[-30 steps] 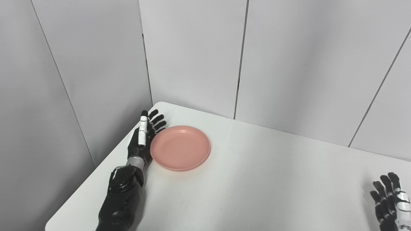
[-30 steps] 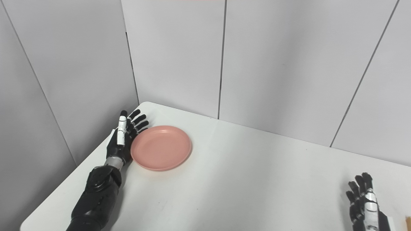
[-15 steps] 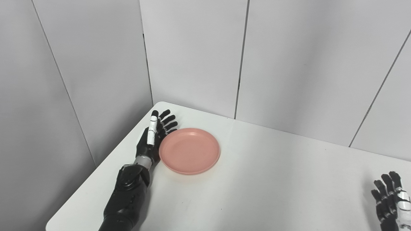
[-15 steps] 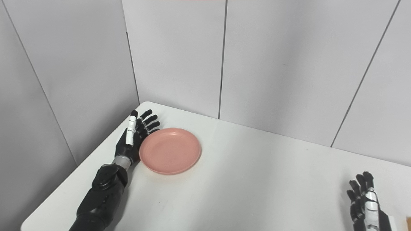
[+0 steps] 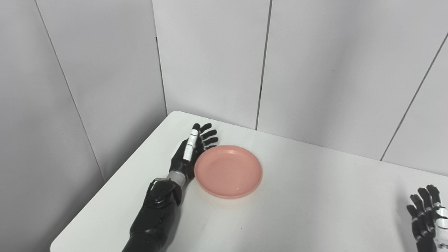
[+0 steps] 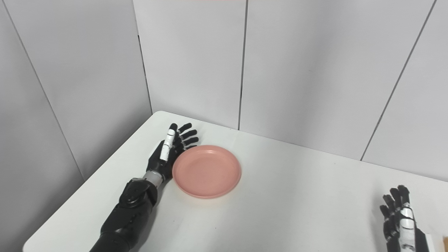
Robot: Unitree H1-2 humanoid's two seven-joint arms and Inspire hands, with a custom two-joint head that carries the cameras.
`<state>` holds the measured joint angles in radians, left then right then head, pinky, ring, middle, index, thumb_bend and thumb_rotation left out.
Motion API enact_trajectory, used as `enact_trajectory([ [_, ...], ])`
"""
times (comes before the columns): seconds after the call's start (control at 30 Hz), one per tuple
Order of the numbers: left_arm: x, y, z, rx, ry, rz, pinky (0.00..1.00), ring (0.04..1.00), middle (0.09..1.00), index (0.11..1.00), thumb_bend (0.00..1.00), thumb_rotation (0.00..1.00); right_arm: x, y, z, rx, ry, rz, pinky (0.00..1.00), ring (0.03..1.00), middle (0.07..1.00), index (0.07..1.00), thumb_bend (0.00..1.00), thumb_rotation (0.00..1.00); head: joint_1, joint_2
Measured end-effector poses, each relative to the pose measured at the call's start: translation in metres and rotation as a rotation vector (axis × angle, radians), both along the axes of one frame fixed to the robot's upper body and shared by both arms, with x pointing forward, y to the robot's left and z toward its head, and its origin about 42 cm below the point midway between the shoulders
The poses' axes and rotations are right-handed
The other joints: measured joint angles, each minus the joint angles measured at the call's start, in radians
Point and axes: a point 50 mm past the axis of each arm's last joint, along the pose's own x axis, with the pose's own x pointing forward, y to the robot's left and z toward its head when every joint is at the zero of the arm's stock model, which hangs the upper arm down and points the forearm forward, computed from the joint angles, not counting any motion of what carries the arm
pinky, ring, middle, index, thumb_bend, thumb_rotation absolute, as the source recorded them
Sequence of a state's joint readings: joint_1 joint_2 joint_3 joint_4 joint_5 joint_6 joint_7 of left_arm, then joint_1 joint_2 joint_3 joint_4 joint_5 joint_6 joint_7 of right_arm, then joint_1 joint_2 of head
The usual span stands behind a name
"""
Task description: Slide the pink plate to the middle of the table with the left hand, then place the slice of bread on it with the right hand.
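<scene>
left hand (image 5: pixel 190 152) stands on edge, fingers spread, grasping nothing — palm flat against the pink plate's (image 5: pixel 228 171) left rim, table's middle lying rightward; right hand (image 6: pixel 399 217) waits, unclenched.

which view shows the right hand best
The right eye view: the right hand sits further inside the frame, fingers apart and holding nothing, with part of its wrist showing. In the left eye view it is pressed into the bottom right corner and cut off by the frame edge.
</scene>
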<state>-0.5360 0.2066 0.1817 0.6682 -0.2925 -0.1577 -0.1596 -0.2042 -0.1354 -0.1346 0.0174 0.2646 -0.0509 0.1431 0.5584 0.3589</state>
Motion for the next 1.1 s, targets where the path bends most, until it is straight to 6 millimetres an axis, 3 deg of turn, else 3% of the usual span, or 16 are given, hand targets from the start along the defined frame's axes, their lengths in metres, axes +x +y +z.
enact_trajectory([
  [0.6, 0.003, -0.035, -0.002, 0.056, 0.006, -0.097, 0.85, 0.827, 0.84, 0.843, 0.76, 0.99, -0.002, 0.006, 0.006, -0.008, -0.021, 0.007, 1.0, 1.0, 1.0, 1.0, 0.65, 0.96, -0.071, 0.028],
  [0.87, 0.002, -0.061, 0.0, 0.018, 0.012, -0.14, 0.9, 0.866, 0.863, 0.859, 0.76, 0.99, -0.003, 0.014, 0.009, -0.002, -0.028, 0.02, 1.0, 1.0, 1.0, 1.0, 0.65, 0.96, -0.156, 0.058],
  [1.1, -0.004, -0.067, 0.0, 0.022, 0.015, -0.179, 0.91, 0.875, 0.879, 0.875, 0.75, 0.98, -0.005, 0.018, 0.011, 0.006, -0.009, -0.005, 1.0, 1.0, 1.0, 1.0, 0.61, 0.97, -0.219, 0.071],
])
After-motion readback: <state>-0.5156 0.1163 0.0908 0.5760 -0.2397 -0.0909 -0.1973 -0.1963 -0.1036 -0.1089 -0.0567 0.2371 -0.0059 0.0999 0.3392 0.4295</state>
